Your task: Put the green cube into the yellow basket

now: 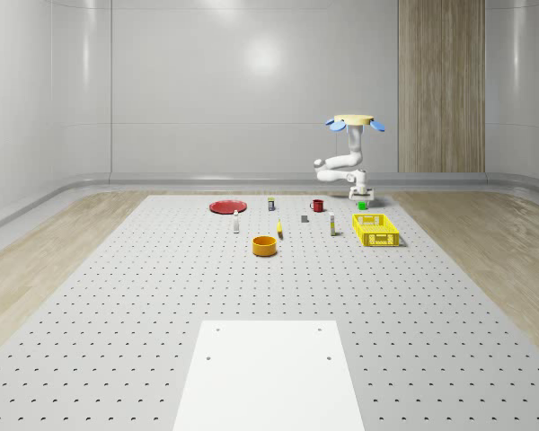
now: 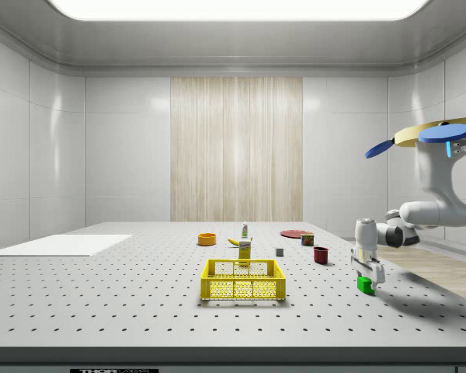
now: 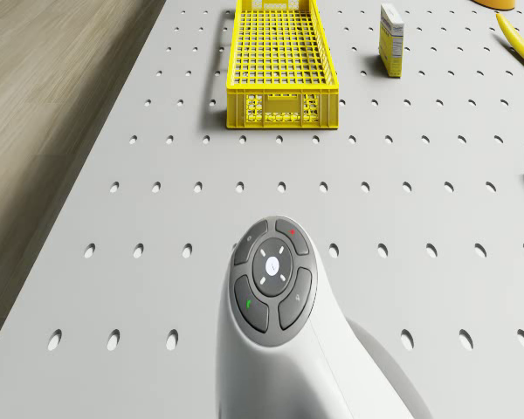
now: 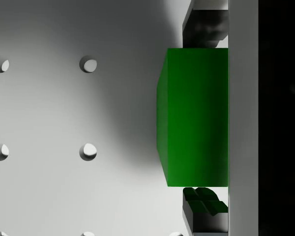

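Green cube (image 2: 364,284) clamped in gripper (image 2: 366,281) low over counter (image 2: 124,303), drone (image 2: 439,136) hovering above, yellow basket (image 2: 243,280) well apart

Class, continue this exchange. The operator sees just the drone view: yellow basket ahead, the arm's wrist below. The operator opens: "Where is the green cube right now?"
Observer: Wrist view: the green cube sits between the fingers, which press two opposite faces.
Operator: Lifted yet?
Observer: Side view: the gripper holds it low at the table; I cannot tell any gap.
Operator: And the drone?
Observer: The drone hovers high, to the side view's right of the yellow basket.
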### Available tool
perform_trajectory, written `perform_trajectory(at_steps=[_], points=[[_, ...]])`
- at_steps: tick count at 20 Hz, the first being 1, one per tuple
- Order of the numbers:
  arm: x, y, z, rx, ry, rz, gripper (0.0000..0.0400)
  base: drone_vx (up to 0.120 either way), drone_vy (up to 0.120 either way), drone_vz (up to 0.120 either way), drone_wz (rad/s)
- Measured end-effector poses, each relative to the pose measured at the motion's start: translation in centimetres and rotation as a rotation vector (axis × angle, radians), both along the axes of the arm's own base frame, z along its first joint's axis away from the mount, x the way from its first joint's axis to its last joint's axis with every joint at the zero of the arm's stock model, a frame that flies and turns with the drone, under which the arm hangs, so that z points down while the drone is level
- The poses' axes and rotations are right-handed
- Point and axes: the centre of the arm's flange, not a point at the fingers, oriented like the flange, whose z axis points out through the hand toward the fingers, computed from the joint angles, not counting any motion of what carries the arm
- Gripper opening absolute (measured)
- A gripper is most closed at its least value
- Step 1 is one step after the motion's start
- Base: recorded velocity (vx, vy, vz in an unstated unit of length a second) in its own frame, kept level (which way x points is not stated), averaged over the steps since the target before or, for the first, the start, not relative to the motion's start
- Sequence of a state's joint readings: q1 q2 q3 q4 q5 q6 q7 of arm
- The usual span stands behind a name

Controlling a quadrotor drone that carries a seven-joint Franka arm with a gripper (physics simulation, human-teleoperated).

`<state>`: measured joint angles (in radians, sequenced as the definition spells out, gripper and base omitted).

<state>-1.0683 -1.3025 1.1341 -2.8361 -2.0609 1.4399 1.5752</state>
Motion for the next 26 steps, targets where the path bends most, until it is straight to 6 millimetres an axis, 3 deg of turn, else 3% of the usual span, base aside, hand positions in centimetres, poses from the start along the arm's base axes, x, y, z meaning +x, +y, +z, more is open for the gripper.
perform_trajectory(at_steps=[3, 6, 10, 18, 22, 26], points=[[0.2, 0.0, 0.1, 0.000, 0.000, 0.000, 0.0400, 0.000, 0.000, 0.000, 0.000], [0.3, 0.0, 0.2, 0.000, 0.000, 0.000, 0.0327, 0.000, 0.000, 0.000, 0.000], [0.4, 0.0, 0.2, 0.000, 0.000, 0.000, 0.0278, 0.000, 0.000, 0.000, 0.000], [0.5, 0.1, 0.0, -0.002, 0.001, -0.009, 0.0269, 0.000, 0.000, 0.000, 0.000], [0.5, 0.1, -1.2, 0.000, 0.000, -0.004, 0.0255, 0.000, 0.000, 0.010, 0.000], [0.5, 0.1, -2.7, 0.003, 0.000, -0.010, 0.0252, 0.070, 0.000, 0.120, 0.000]])
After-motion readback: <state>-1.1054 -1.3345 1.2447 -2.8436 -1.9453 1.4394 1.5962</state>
